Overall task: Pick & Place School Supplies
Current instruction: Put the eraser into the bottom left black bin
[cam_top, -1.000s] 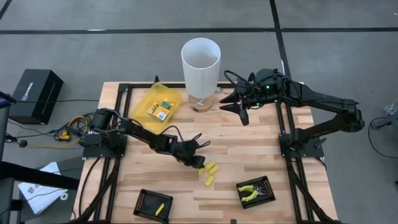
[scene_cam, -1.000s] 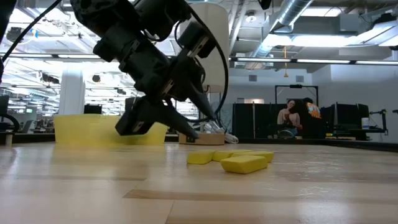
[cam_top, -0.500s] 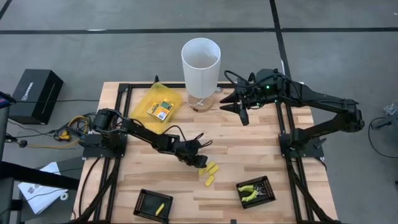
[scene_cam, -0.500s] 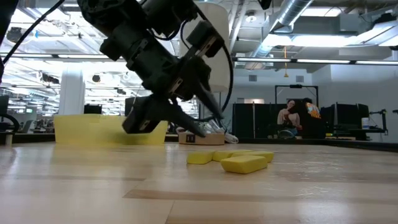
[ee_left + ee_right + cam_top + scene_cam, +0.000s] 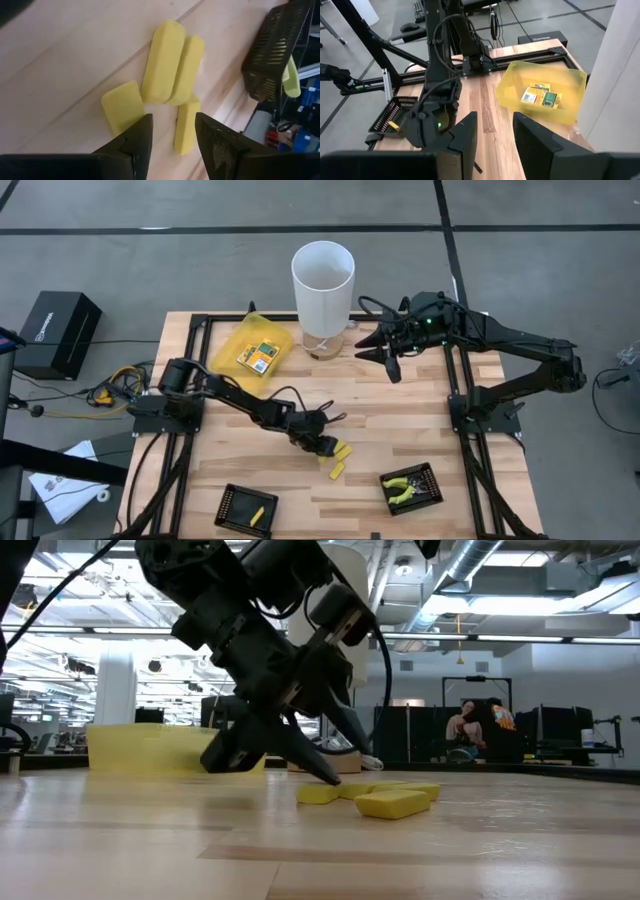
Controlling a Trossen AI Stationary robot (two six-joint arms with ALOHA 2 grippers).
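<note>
Green-white labels (image 5: 261, 358), unreadable, on packets in yellow pouch (image 5: 232, 345)

Oblong pieces (image 5: 338, 459): plain pale yellow
Packets (image 5: 260, 356): yellow-orange, green-and-white labels
Pouch (image 5: 240, 340): translucent yellow
Plier-like tools (image 5: 405, 488): yellow-green handles
Trays (image 5: 246, 507): black, slotted grid
Tabletop (image 5: 400, 420): pale wood planks, black frame
Cylinder (image 5: 323, 290): white
Left end effector (image 5: 322, 446): black
Right end effector (image 5: 384, 360): black

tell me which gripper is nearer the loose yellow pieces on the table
Left. The left gripper sits open right over the yellow pieces; the right gripper hangs far off, beside the white cylinder.
</note>
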